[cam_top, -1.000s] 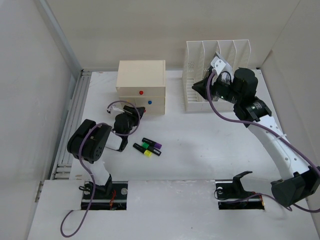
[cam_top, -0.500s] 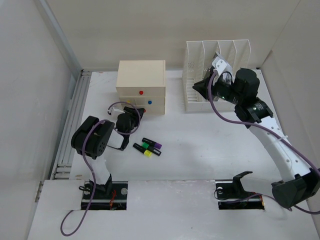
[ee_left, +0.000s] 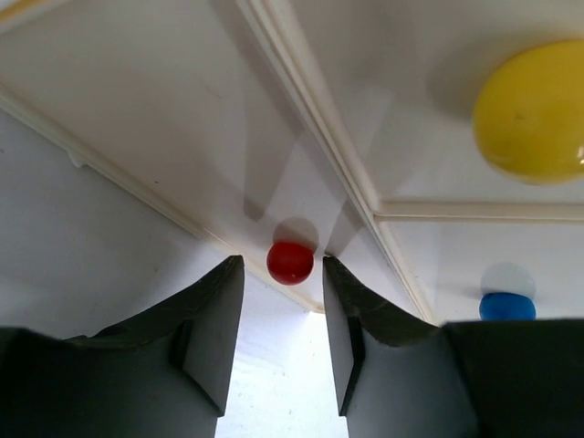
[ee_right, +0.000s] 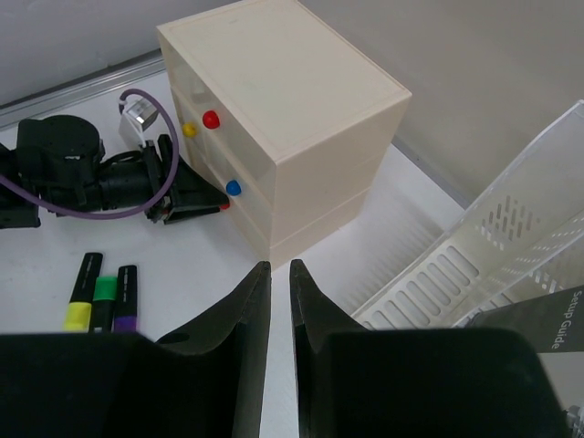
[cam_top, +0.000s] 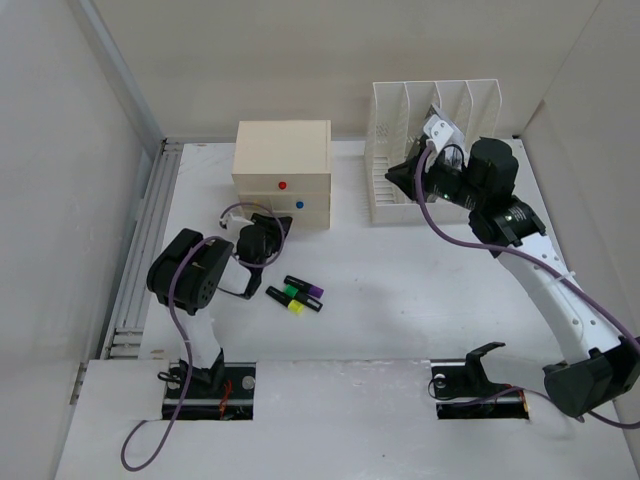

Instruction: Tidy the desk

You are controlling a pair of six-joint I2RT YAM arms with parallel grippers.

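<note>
The white desk (cam_top: 400, 285) bears a beige drawer box (cam_top: 282, 165) with red, yellow and blue knobs. My left gripper (cam_top: 272, 224) is open at the box's lower front. In the left wrist view its jaws (ee_left: 282, 290) stand either side of a small red knob (ee_left: 290, 262) without touching it. Three highlighters (cam_top: 296, 294), yellow, green and purple, lie side by side just right of the left arm. My right gripper (cam_top: 401, 176) hangs above the desk in front of the white file rack (cam_top: 435, 115); its jaws (ee_right: 279, 270) are nearly together and empty.
A dark "Setup Guide" booklet (ee_right: 547, 328) stands in the file rack. An aluminium rail (cam_top: 150, 230) runs along the desk's left side. Two cutouts at the near edge hold the arm bases. Walls close in the left, back and right.
My left arm has crept a little right and forward, toward the drawer box front. The right arm and the highlighters have not moved.
</note>
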